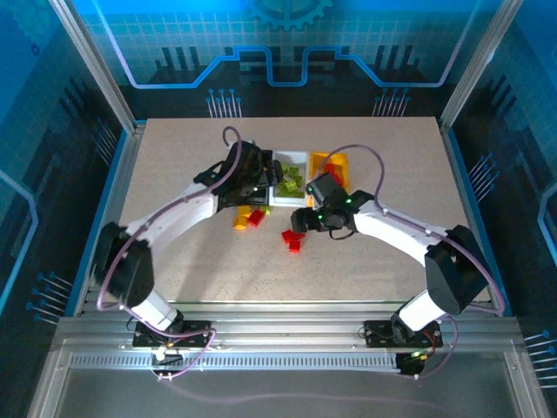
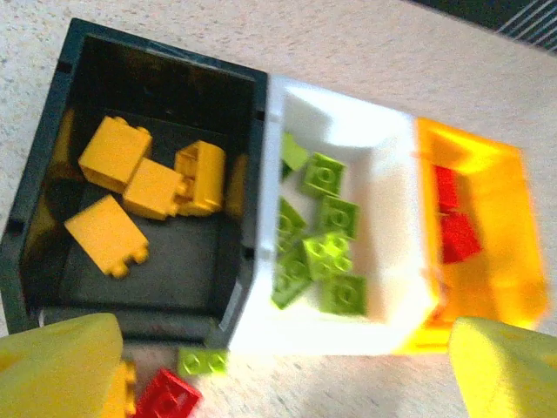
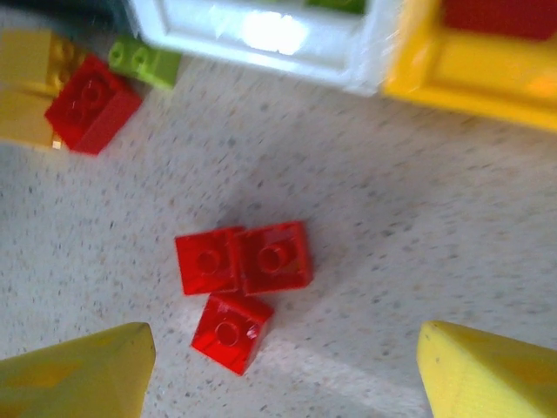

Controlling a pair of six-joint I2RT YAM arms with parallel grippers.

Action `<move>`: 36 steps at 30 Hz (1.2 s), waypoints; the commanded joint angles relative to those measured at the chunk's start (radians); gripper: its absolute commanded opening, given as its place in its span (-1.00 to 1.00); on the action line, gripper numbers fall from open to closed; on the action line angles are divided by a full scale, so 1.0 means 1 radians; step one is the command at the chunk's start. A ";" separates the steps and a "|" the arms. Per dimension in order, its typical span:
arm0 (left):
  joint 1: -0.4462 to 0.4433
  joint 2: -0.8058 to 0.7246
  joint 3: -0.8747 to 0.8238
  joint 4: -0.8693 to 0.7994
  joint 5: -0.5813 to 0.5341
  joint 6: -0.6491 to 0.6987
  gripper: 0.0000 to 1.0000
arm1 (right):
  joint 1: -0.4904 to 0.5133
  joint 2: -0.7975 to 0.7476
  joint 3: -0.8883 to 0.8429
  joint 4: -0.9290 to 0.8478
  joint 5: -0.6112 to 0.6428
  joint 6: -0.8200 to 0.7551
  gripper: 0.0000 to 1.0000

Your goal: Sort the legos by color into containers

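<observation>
Sorting legos by colour: both grippers gape wide, holding nothing.
Top view: left gripper (image 1: pixel 251 178) hangs over the bins, right gripper (image 1: pixel 306 218) is near loose red legos (image 1: pixel 292 239). Left wrist: yellow legos (image 2: pixel 130 174) lie in the black bin (image 2: pixel 35 200), green legos (image 2: pixel 324 239) in the white bin (image 2: pixel 387 192), red bricks (image 2: pixel 454 228) in the yellow bin (image 2: pixel 500 270). Right wrist: three red legos touch on the table (image 3: pixel 418 244), below the spread fingers (image 3: pixel 78 374).

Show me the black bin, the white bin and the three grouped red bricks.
black bin (image 2: pixel 187 261): left wrist view, bare floor.
white bin (image 2: pixel 357 131): left wrist view, far inner wall.
three red bricks (image 3: pixel 271 258): right wrist view, stud of the upper right brick.
</observation>
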 commanded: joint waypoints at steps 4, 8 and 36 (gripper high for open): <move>-0.030 -0.236 -0.241 0.012 0.016 -0.050 0.98 | 0.091 0.090 -0.010 0.009 0.007 0.040 0.65; -0.033 -0.399 -0.401 0.018 0.001 -0.094 0.97 | 0.143 0.157 0.001 0.025 0.056 0.108 0.66; -0.032 -0.540 -0.579 -0.054 -0.018 -0.165 0.98 | 0.039 0.018 -0.106 -0.025 0.211 0.083 -0.28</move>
